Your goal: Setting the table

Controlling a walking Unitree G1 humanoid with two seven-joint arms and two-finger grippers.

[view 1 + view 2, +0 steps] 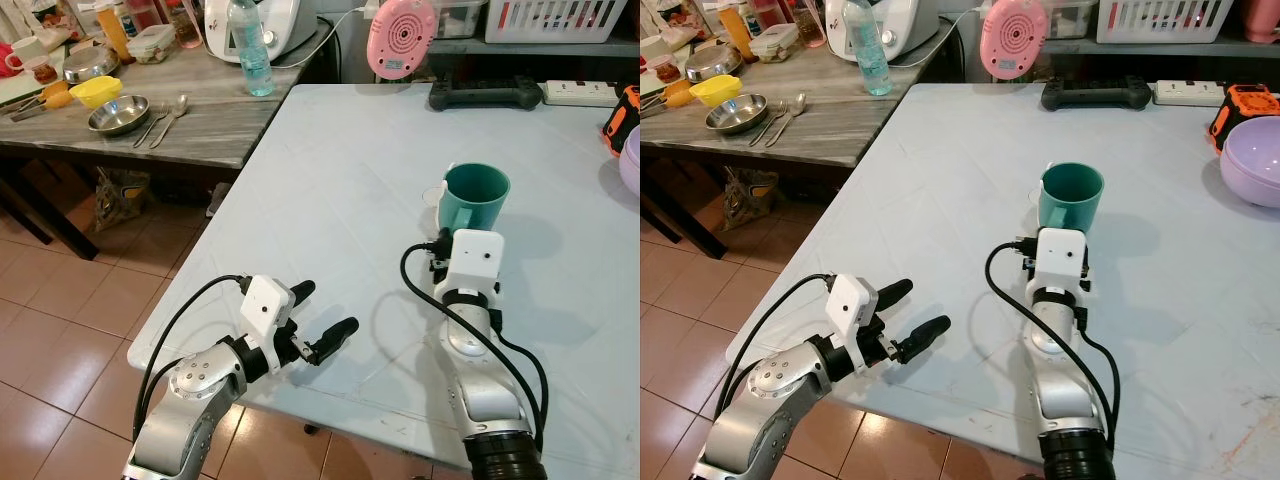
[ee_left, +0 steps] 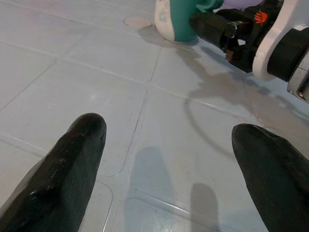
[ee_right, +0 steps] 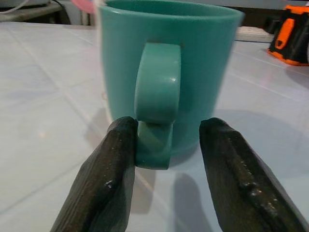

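Fingers of right gripper are spread astride mug handle (one touching); left gripper is held spread, empty; setting barely begun.

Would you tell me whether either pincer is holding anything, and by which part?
Nothing is gripped yet: the right pincer straddles the teal mug handle, open; the left pincer is open.

A teal mug stands upright on the pale grey table, near the middle. It is glossy, with a white patterned part on one side, with one curved handle on the side that faces the robot. The open top points up; its inside is visible.
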